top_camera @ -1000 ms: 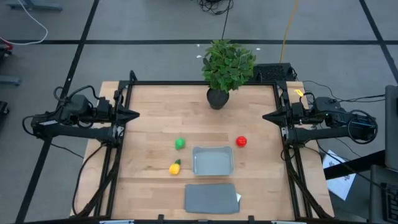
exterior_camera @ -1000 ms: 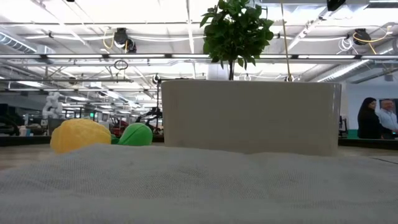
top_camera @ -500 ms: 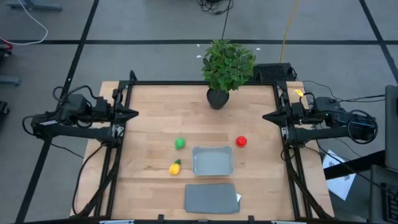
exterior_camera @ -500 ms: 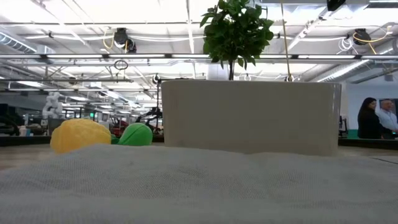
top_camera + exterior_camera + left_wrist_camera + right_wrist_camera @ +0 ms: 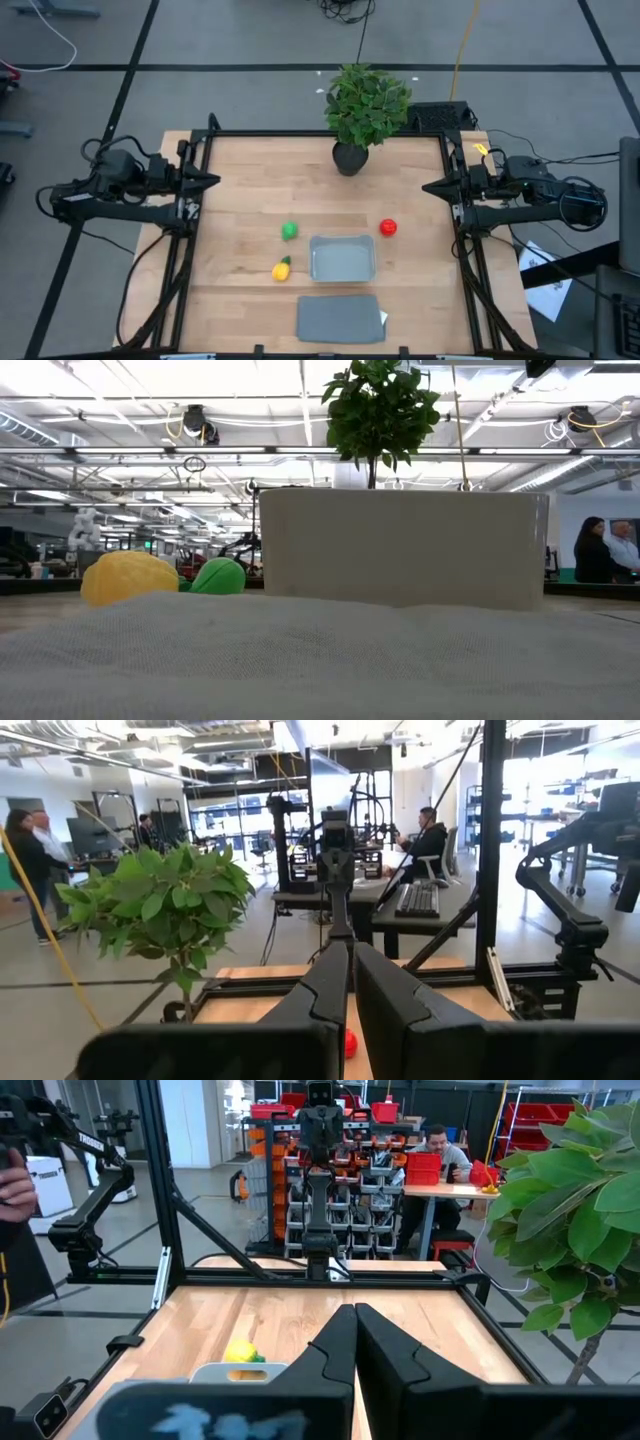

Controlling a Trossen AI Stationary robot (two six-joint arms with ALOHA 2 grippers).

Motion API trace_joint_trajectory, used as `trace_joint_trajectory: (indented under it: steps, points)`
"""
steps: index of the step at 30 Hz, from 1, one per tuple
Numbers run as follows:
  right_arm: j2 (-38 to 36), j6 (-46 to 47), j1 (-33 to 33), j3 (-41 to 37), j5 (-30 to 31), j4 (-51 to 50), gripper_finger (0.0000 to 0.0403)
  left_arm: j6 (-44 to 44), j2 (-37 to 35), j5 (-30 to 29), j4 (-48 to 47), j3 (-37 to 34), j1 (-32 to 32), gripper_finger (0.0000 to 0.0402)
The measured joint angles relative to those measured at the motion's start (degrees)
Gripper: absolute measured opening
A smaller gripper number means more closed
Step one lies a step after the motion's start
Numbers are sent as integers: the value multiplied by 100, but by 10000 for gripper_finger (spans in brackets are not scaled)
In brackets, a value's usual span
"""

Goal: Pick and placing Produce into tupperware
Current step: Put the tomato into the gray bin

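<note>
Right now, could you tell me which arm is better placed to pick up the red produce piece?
Probably the right. The red piece lies on the right side of the tupperware, nearer the right hand. The left hand waits at the opposite edge, closer to the green piece.

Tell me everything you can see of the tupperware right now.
The tupperware is a shallow, translucent grey-blue plastic rectangle with rounded corners, open side up and empty. It sits flat on the wooden table, just beyond the grey cloth, apart from all three produce pieces. Nothing touches it.
</note>
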Motion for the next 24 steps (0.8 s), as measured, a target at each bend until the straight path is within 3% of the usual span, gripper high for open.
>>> trace_joint_trajectory:
  steps: [10, 18, 24]
  points:
    - [0, 0, 0, 0, 0, 0, 0, -118, 0, 0, 701, 0, 2, 26]
    - [0, 2, 0, 0, -1, 1, 0, -397, 2, 0, 485, -8, 0, 26]
    - [46, 231, 0, -65, 1, 321, 0, -306, 278, -142, 687, -618, -1, 26]
